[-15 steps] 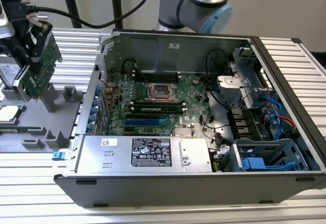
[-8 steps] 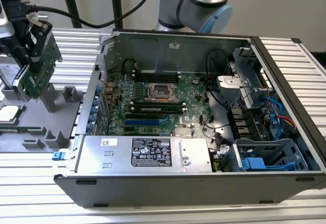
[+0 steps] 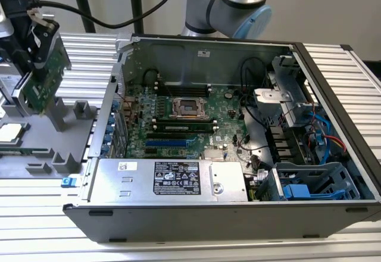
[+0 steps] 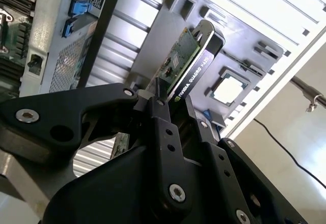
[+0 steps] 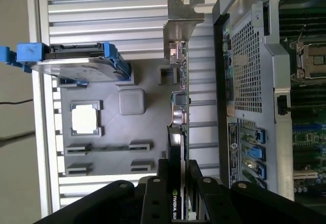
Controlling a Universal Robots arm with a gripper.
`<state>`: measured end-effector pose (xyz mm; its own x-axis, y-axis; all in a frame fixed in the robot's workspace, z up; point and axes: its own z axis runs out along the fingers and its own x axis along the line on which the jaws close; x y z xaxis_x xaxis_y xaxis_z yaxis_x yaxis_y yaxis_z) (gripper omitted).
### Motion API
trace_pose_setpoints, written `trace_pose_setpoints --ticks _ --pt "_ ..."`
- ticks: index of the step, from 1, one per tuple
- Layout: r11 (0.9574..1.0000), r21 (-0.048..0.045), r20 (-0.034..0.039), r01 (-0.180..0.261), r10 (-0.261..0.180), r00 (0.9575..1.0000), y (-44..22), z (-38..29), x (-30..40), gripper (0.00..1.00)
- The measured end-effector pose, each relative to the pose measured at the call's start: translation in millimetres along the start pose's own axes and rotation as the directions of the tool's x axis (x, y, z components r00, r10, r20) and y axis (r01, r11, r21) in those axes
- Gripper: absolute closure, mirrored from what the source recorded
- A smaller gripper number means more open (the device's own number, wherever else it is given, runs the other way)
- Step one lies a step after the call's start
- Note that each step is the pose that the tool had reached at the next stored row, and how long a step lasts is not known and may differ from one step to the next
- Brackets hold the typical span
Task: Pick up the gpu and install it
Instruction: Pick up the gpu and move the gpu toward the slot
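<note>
A ribbed aluminium counter [image 3: 36, 214] carries everything here, its long slats running under an open computer case [image 3: 238, 226] and a grey moulded tray [image 5: 109, 127] at the exterior view's left. Behind it is a plain pale wall [image 3: 333, 6] with black stand legs [image 3: 83, 0] and a thick black cable [image 3: 119, 21] hanging in front. In the second wrist view a light floor [image 4: 285, 152] shows past the counter's edge. The arm [image 3: 232, 6] rises behind the case. Its black fingers [image 4: 163, 127] are closed tight on the gpu [image 4: 188, 61], clamping the card's black-covered end from both faces. The card hangs tilted over the tray's side nearer the case, clear of the case itself, with its silver bracket [image 5: 181, 25] pointing away from the fingers. On the tray a square processor chip [image 5: 85, 118] sits in its recess, and a drive in a blue carrier [image 5: 76, 66] stands on edge near it. Inside the case the green motherboard [image 3: 178, 119] lies flat, with the silver power supply [image 3: 172, 178] along the near wall.
</note>
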<state>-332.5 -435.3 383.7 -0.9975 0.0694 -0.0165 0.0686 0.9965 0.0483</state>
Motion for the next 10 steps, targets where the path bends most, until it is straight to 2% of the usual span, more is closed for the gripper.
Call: trace_pose_setpoints --ticks 10 --pt "1.0 -0.0001 0.0001 0.0 0.0 1.0 0.5 -10.9 -0.2 1.0"
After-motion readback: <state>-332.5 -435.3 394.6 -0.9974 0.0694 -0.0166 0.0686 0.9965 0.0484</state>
